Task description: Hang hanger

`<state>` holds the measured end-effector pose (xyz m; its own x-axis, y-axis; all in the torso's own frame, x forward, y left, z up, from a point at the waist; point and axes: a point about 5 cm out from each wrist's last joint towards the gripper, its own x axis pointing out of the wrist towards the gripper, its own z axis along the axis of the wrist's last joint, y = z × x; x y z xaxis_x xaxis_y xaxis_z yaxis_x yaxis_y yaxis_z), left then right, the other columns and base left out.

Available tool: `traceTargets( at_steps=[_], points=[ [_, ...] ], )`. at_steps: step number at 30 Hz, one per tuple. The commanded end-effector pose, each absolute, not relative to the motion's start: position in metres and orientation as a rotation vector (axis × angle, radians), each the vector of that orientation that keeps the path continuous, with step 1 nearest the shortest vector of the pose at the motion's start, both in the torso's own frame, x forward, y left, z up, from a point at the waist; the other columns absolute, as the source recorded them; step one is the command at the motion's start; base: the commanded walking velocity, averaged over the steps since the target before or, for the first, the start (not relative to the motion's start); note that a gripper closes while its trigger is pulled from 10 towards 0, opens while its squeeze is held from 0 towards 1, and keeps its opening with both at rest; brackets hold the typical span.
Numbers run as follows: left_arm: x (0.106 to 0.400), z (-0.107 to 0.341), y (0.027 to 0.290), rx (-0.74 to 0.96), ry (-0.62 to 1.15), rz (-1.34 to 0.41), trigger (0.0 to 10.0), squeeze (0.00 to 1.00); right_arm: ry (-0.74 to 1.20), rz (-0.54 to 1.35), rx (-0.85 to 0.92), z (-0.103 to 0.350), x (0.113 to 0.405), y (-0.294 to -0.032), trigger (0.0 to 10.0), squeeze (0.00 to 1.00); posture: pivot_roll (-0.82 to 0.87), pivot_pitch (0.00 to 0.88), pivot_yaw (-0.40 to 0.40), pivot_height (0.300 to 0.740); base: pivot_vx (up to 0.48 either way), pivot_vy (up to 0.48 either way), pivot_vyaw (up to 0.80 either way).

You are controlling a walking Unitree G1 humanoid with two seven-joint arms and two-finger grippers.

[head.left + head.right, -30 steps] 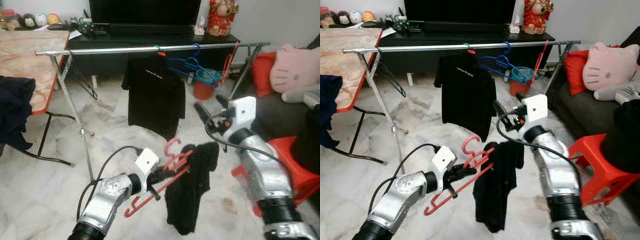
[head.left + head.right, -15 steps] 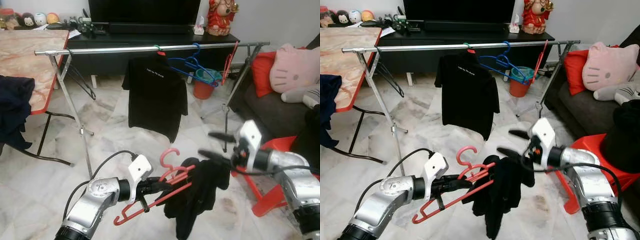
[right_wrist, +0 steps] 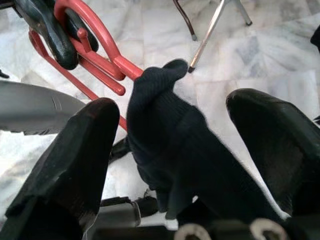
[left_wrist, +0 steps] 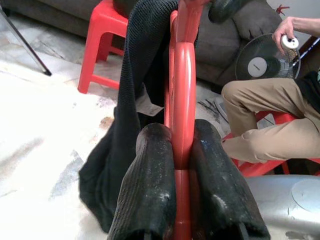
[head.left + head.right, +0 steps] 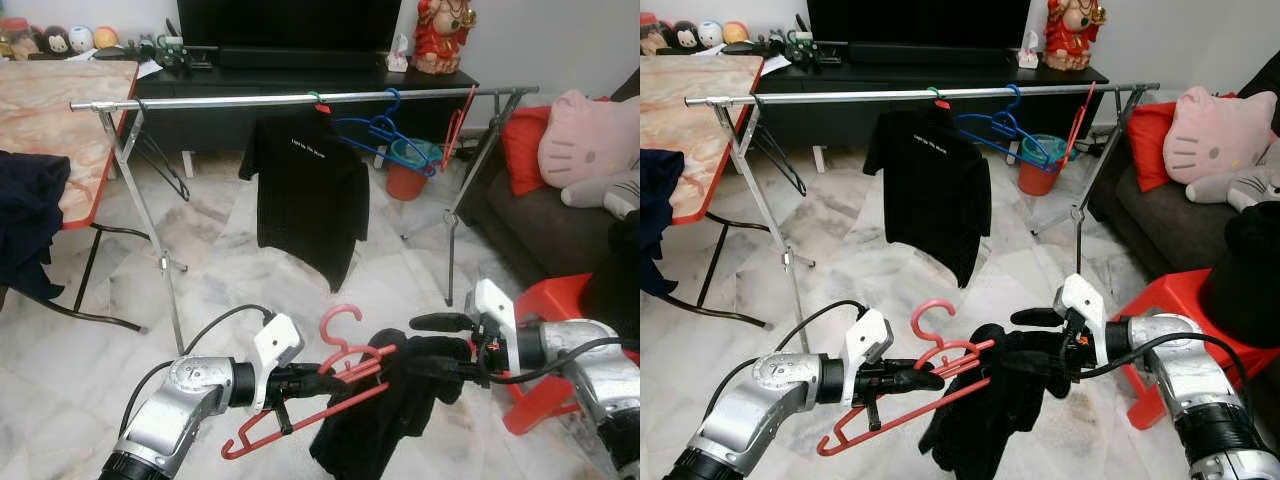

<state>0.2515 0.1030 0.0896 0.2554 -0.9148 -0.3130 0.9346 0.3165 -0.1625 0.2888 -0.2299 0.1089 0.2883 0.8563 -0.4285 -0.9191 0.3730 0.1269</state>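
My left gripper (image 5: 308, 381) is shut on the upper shoulder of a red hanger (image 5: 345, 358), held low in front of me; in the left wrist view both fingers (image 4: 150, 175) clamp the red hanger (image 4: 182, 100). A black garment (image 5: 385, 425) is draped over the hanger's right end. My right gripper (image 5: 428, 346) is open, with one finger above and one below the garment's top; in the right wrist view the black garment (image 3: 170, 135) lies between the spread fingers (image 3: 75, 165). The metal clothes rail (image 5: 230, 99) stands ahead.
On the rail hang a black T-shirt (image 5: 310, 190), blue hangers (image 5: 385, 130) and a red hanger (image 5: 460, 115). A marble-top table (image 5: 50, 120) with dark cloth (image 5: 25, 220) is left. A red stool (image 5: 560, 300) and sofa with plush (image 5: 590, 135) are right. A seated person (image 4: 265, 125) is nearby.
My right gripper has come down from chest height and turned inward, its open fingers now around the garment's top. The left gripper has levelled the hanger and drawn it slightly nearer.
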Motion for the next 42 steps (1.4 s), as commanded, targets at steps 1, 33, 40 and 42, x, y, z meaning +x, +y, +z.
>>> traceTargets(
  at_steps=[1, 33, 40, 42],
  points=[
    [0.251, 0.103, 0.095, 0.041, 0.319, -1.308, 10.0, 0.0, 0.473, 1.226, -0.179, 0.112, 0.29, -0.229, 10.0, 0.0, -0.03, 0.0, -0.132, 0.74, 0.0, 0.0, 0.0],
    [0.249, 0.106, 0.087, 0.037, 0.314, -1.34, 10.0, 0.0, 0.618, 1.304, -0.403, 0.078, 0.297, -0.212, 0.0, 0.0, -0.01, 0.0, -0.141, 0.74, 0.0, 0.0, 0.0],
    [0.247, 0.105, 0.086, 0.035, 0.32, -1.341, 10.0, 0.0, 0.538, 1.308, -0.33, 0.088, 0.304, -0.208, 0.0, 0.0, -0.01, 0.0, -0.142, 0.74, 0.0, 0.0, 0.0],
    [0.247, 0.105, 0.086, 0.033, 0.323, -1.344, 10.0, 0.0, 0.529, 1.312, -0.321, 0.089, 0.304, -0.207, 0.0, 0.0, -0.01, 0.0, -0.142, 0.74, 0.0, 0.0, 0.0]
  ],
)
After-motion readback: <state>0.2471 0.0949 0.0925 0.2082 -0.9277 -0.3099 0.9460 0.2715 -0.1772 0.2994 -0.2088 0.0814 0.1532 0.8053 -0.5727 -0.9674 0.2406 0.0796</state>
